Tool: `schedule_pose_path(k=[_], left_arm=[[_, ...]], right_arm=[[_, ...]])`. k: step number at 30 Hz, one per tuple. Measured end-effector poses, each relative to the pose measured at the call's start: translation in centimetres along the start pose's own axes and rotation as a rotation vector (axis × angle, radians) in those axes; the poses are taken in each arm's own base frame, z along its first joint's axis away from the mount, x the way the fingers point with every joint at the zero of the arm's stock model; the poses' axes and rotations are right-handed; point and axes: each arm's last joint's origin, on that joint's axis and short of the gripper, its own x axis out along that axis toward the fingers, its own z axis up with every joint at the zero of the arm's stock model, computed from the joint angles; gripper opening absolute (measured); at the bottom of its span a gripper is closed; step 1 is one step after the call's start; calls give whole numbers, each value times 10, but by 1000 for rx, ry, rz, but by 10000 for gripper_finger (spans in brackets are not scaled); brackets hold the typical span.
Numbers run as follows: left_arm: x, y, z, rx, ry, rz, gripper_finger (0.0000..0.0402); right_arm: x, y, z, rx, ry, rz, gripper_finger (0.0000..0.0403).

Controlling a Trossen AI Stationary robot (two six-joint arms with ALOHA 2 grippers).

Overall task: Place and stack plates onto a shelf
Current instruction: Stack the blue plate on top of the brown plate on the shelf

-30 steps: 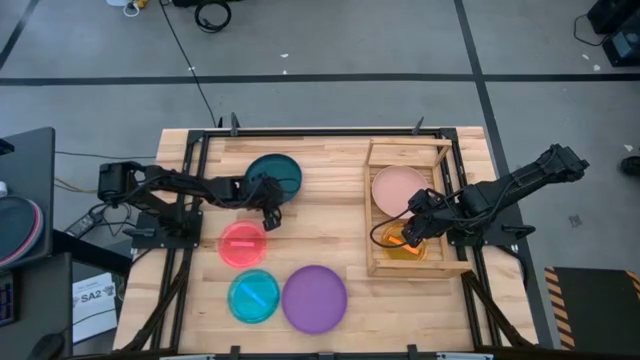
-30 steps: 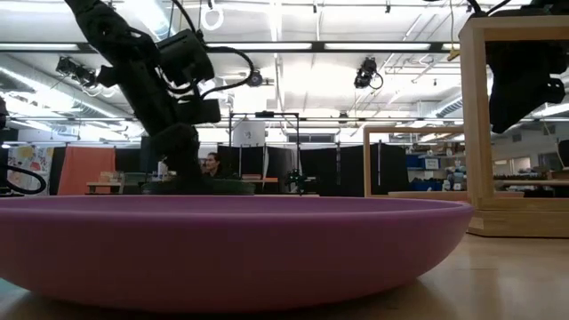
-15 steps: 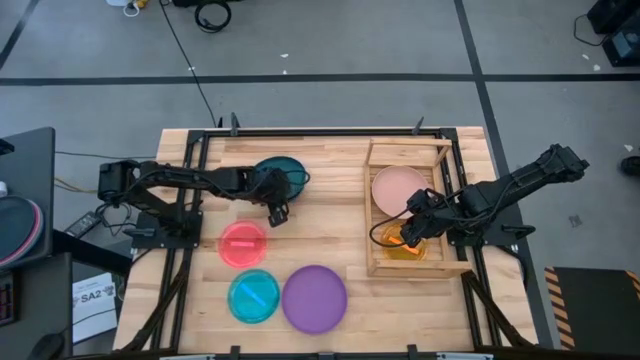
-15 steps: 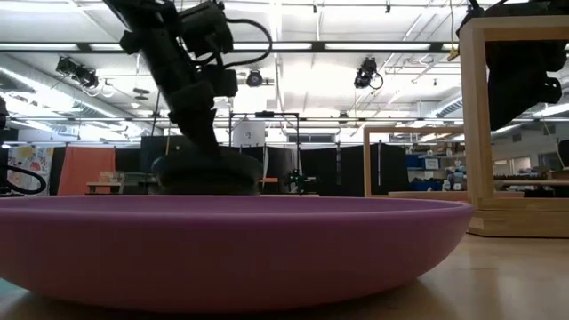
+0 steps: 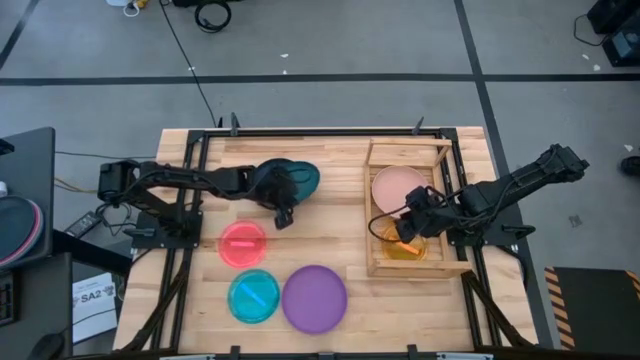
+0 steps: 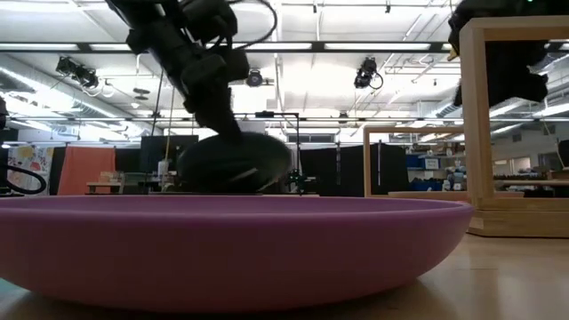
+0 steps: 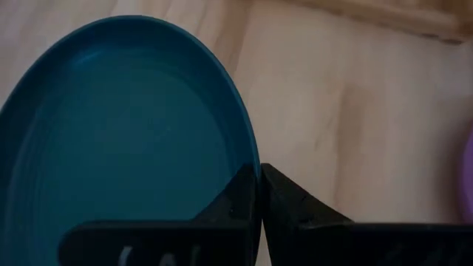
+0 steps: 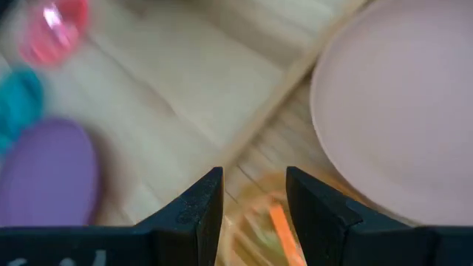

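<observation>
The dark teal plate (image 5: 292, 180) is up off the desk (image 5: 340, 270), near the back and a little left of the middle. The left gripper (image 5: 284, 216) holds it, with its fingers (image 7: 244, 199) closed tight on the plate's rim. In the low view the plate hangs tilted in the air. The shelf sits on the right side of the desk. The pale pink plate (image 5: 398, 187) already lies in its back part. The orange plate (image 5: 405, 245) lies in its front part, and something shows with it, but I cannot tell that well. The right gripper (image 5: 405, 232) hovers just over the orange plate with its fingers (image 8: 199, 214) apart and nothing between them. The red-pink plate (image 5: 243, 243), the cyan plate (image 5: 254, 296) and the purple plate (image 5: 314, 297) wait on the desk at the front. I think the step now is carrying the teal plate to the shelf. Next it likely needs to go over the rail and down flat on the pink plate, so the stack sits neat
</observation>
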Motion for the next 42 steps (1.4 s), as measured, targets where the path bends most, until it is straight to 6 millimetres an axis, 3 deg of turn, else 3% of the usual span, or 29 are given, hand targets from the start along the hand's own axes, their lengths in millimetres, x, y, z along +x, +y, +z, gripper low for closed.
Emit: schedule_pose_path(k=[7,22,32,42], left_arm=[[-1,-19,7,211,-96,10,16],[-9,-60,9,700,-170,276,16],[-10,-63,8,726,-164,307,16],[-10,-63,8,726,-164,307,16]], right_arm=[[1,9,13,198,-152,77,154],[18,23,50,402,-317,201,154],[50,47,75,277,-493,299,154],[89,45,87,291,-537,240,154]])
